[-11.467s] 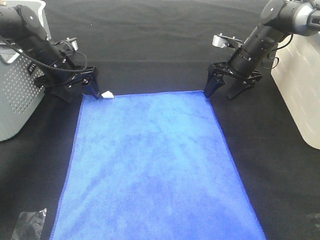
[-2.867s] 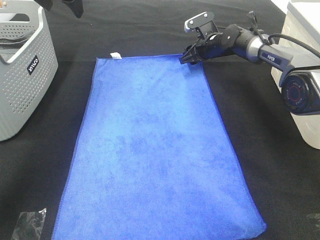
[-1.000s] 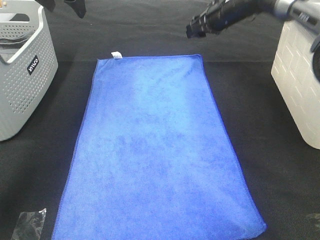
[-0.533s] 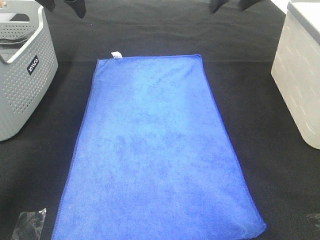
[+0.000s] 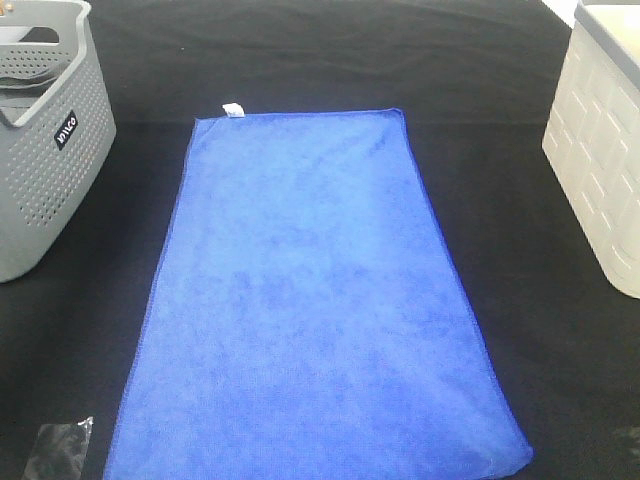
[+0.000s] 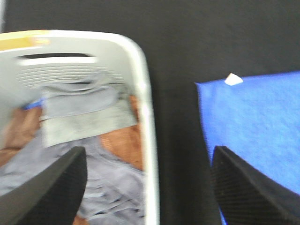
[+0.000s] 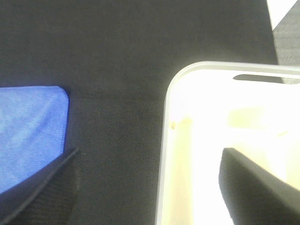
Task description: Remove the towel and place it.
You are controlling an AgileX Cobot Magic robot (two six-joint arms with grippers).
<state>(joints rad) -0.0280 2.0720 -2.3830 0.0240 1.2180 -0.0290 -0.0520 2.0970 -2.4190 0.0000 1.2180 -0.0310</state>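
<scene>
The towel [image 5: 310, 300], a large royal-blue cloth, lies flat on the black table, with its white tag [image 5: 232, 109] at the far left corner. Neither gripper shows in the exterior high view. In the left wrist view my left gripper [image 6: 147, 192] is open and empty, above the gap between a grey basket's rim [image 6: 143, 103] and the towel's tagged corner [image 6: 253, 117]. My right gripper [image 7: 150, 192] is open too and holds nothing. It hangs over a white bin's corner [image 7: 166, 140], with the towel's other far corner [image 7: 28, 126] off to one side.
The grey perforated basket [image 5: 40, 150] stands at the left and holds grey and brown cloths [image 6: 89, 117]. The white bin [image 5: 600, 150] stands at the right. A scrap of clear plastic [image 5: 55, 445] lies at the front left.
The right arm has pulled back from the towel's far right corner and out of the top of the exterior view. The left gripper's tips have left that view too. The towel's far edge lies farther back.
</scene>
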